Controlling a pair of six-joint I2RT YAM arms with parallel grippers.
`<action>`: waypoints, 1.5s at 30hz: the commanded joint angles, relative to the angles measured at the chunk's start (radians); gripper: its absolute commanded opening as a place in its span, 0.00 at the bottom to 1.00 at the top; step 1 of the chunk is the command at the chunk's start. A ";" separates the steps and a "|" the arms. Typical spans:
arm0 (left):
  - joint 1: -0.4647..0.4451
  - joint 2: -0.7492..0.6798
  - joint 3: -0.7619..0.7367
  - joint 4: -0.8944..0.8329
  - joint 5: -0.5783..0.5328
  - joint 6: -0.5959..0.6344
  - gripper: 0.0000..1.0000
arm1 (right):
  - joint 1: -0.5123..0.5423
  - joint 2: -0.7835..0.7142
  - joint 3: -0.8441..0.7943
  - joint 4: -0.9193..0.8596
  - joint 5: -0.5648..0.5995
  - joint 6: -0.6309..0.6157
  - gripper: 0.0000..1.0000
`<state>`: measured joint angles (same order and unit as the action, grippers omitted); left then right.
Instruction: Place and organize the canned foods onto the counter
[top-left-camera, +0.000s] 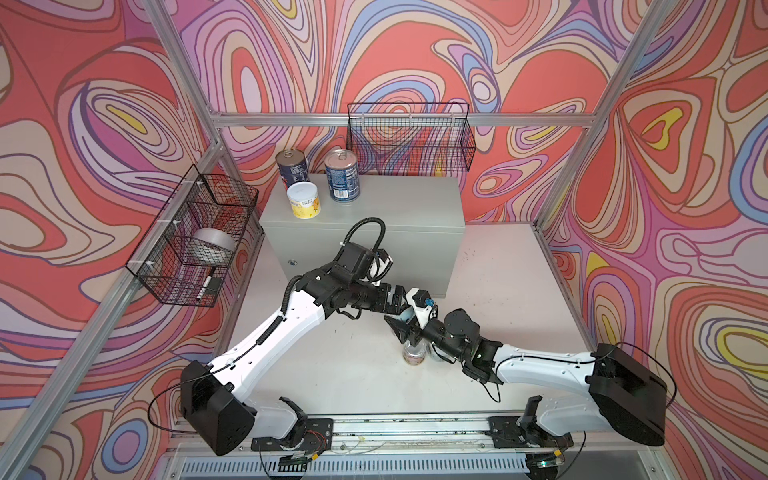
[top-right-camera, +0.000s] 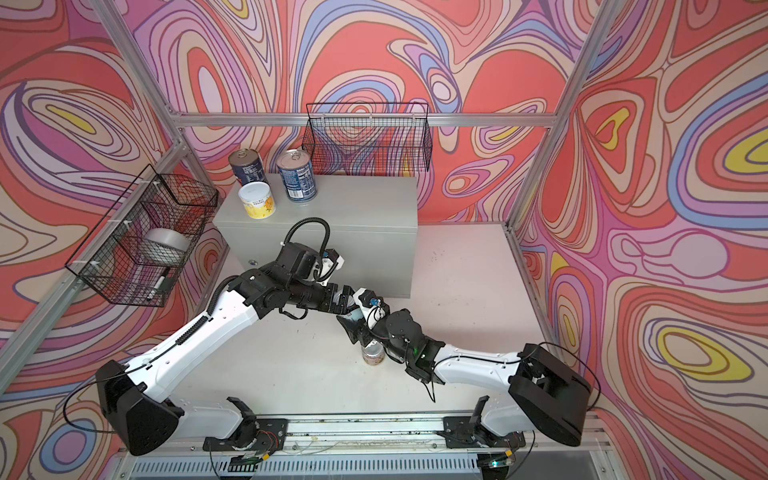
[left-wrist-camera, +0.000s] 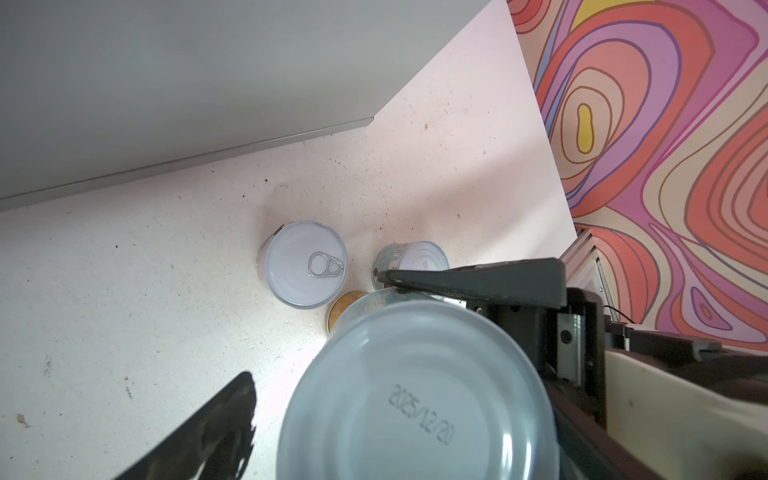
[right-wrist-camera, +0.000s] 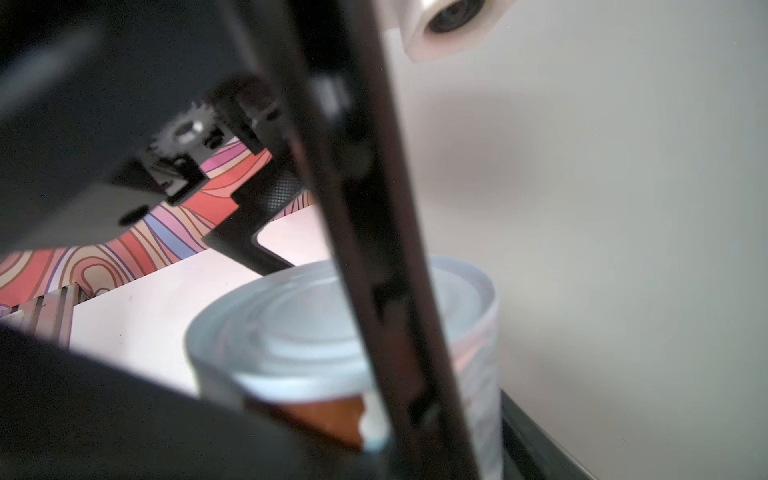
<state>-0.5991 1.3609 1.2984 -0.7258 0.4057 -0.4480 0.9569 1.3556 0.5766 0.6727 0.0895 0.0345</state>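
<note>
Holding the left arm (top-left-camera: 291, 316) and the right arm (top-left-camera: 536, 365) stretched inward, meeting wrist to wrist near the middle. Holding the left gripper (left-wrist-camera: 313, 324) spread wide, its fingers (left-wrist-camera: 469, 278) standing on either side of a can (left-wrist-camera: 415, 395). Gripping that can in the right gripper (top-left-camera: 406, 326).

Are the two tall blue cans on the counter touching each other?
Apart. Both top views show a clear gap between the left blue can and the right blue can, with the bare top of the counter visible in it.
</note>
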 joint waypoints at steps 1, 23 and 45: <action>0.039 -0.040 -0.012 0.025 0.032 -0.027 1.00 | 0.002 -0.018 0.019 0.058 0.001 -0.005 0.61; 0.114 -0.174 -0.074 0.055 -0.088 -0.044 1.00 | 0.002 -0.034 0.031 0.017 0.019 0.026 0.55; 0.155 -0.338 -0.203 0.129 0.043 -0.159 1.00 | 0.001 -0.247 -0.077 0.068 -0.005 0.085 0.57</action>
<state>-0.4458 1.0546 1.1027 -0.6224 0.4442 -0.5812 0.9569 1.1538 0.5003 0.6319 0.0956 0.1062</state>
